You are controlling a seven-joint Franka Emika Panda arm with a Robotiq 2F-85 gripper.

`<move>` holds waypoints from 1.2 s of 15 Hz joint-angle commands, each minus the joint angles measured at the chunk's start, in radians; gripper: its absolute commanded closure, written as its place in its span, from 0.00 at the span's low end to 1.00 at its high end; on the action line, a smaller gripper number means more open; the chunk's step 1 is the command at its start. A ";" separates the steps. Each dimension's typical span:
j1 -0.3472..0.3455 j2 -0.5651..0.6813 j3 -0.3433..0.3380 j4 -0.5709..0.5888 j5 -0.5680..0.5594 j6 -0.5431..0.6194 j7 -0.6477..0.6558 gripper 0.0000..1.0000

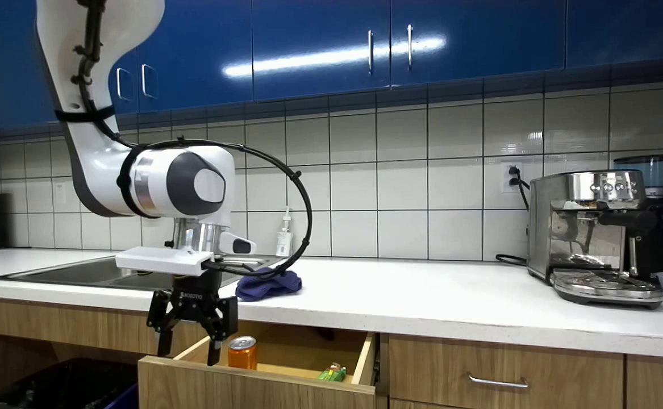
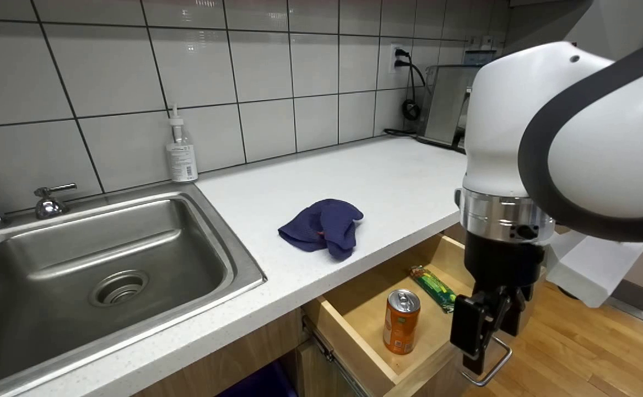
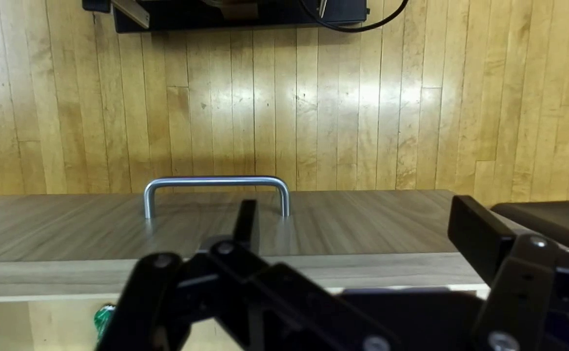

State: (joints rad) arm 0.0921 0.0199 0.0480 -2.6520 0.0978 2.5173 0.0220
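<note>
Claw [image 1: 189, 351] is released: fingers [image 3: 479, 234] spread wide, nothing btwn them. It hangs at the drawer [image 1: 257, 392], near the top edge of the front panel [image 3: 357, 224], toward the end by the sink [image 2: 247, 264]; whether a tip touches wood, can't tell. Handle [image 3: 216, 181] is close by too, on claw's room side, ungripped. Where things stand, my read: partway. Drawer's out, w/ can [image 2: 401, 325] + packet [image 2: 434, 288] inside; not done: nothing's picked up, drawer isn't slid back in. Can stands upright on claw's counter side; packet lies flat on that side too, but farther from sink. Cloth [image 2: 324, 227] sits on counter [image 2: 398, 171], inward from claw & higher than drawer. Materials: claw's matte black, boxy links, flat-faced fingers. Handle = smooth metal bar, squared U w/ rounded corners. Front panel's grey-brown, streaky wood grain; drawer box is paler, plainer wood. Can: orange cylinder, shiny silver top. Packet: long, slim, shiny green wrapper, prob. crinkly. Cloth: dark purple-blue, textured weave, heaped in soft folds. Counter's white w/ fine specks; sink's dull steel, rounded bowl. Floor [image 3: 313, 122], past handle from claw, is glossy yellowish strip boards.
</note>
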 commanded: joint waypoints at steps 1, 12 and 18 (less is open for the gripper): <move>-0.012 -0.010 0.005 -0.019 -0.006 -0.001 -0.012 0.00; -0.016 0.048 -0.001 -0.018 -0.014 0.018 -0.010 0.00; -0.013 0.080 -0.005 -0.013 -0.046 0.071 0.007 0.00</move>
State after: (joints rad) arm 0.0921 0.0849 0.0410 -2.6705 0.0878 2.5486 0.0220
